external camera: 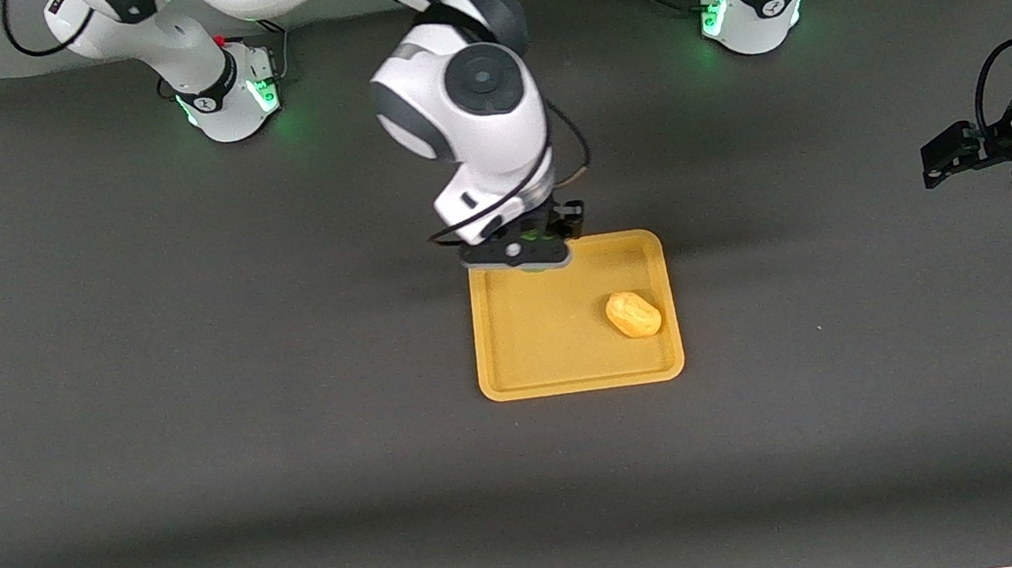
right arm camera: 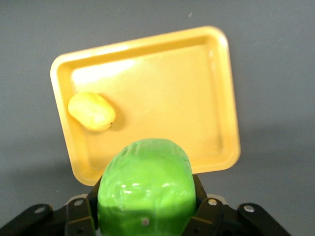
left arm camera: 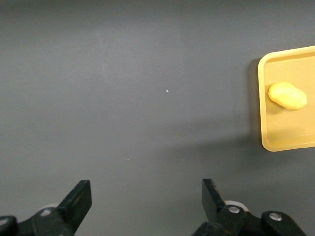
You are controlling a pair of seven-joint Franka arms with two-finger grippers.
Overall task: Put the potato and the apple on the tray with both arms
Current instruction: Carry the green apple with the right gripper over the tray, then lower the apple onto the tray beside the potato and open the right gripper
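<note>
potato lies in tray, set down, well clear of both fingers | right gripper over tray's edge farthest from the front camera, pinching apple ready to lower; apple nearly hidden under wrist in front view | left gripper waits over bare worktop, spread, empty, partly cut off

My arms are glossy white shells with dark grey joint bands; the right arm carries a round grey cap at the wrist. Black cables loop along both. Bases glow green, each with a black ring mark. My grippers are black; the left gripper shows wedge fingers and silver screws.
</note>
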